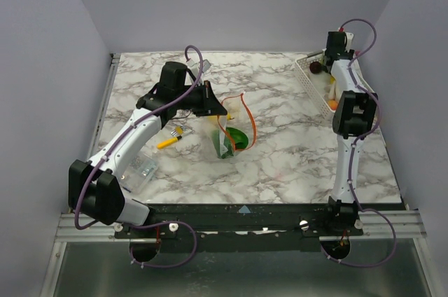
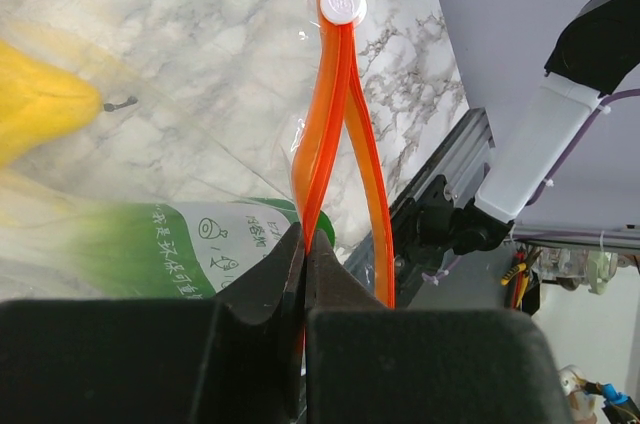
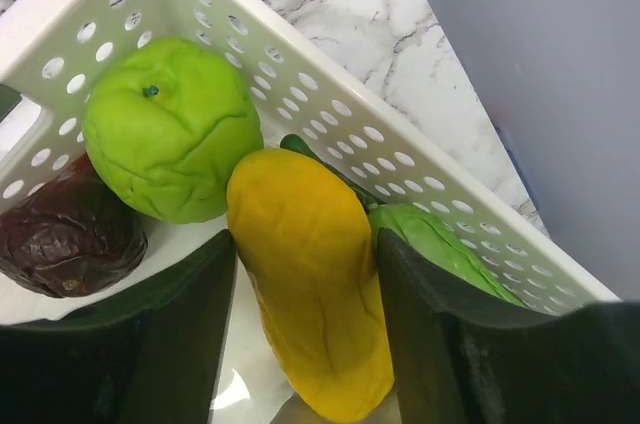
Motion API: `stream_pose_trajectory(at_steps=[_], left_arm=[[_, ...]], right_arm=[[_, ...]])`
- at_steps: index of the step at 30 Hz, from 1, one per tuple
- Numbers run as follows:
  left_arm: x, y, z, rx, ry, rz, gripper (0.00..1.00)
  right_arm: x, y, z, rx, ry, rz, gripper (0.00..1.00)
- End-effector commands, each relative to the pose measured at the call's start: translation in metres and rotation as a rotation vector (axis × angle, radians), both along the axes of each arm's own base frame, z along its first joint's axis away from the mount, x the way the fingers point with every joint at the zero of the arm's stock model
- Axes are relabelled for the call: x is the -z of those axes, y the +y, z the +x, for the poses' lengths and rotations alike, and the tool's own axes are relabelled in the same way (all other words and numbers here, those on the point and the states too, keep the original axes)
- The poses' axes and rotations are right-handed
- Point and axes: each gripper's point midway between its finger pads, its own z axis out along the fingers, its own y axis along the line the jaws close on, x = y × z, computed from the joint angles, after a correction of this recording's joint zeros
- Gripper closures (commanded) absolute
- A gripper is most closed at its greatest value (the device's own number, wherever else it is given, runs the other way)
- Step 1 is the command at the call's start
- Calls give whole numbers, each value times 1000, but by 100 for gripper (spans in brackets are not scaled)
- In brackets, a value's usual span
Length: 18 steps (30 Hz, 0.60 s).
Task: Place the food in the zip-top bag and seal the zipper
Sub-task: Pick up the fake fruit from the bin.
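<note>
The zip-top bag (image 1: 222, 144) stands on the table middle, its red-orange zipper (image 1: 246, 111) gaping open, with green food (image 1: 238, 137) inside. My left gripper (image 1: 212, 109) is shut on the zipper strip (image 2: 335, 94) and holds the mouth up; the pinch shows in the left wrist view (image 2: 305, 244), with a white slider (image 2: 343, 2) at the far end. A yellow food (image 2: 35, 99) shows through the bag. My right gripper (image 1: 327, 66) is down in the white basket (image 3: 330, 94). Its fingers (image 3: 420, 314) press both sides of a yellow food (image 3: 305, 264).
The basket (image 1: 308, 76) stands at the back right and also holds a bright green fruit (image 3: 170, 139), a dark purple piece (image 3: 65, 234) and a green vegetable (image 3: 440, 244). A yellow-handled fork (image 1: 170, 141) and a flat clear packet (image 1: 143, 169) lie left of the bag.
</note>
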Motion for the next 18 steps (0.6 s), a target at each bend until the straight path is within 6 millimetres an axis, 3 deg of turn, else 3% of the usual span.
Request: stream_pose_trajectory(at_steps=[1,8,18], left_arm=[[-10,-6,-2,31,-19,-31,100],[-9,-5,-2,27,-21,-27,100],[-7,-6,-1,26,-17,-24,100]], right_arm=[[1,-6,0,6,15,-8,45],[-30,-2,3,-5,-39,12,57],[-116,-1,-10,15,-245,13,67]])
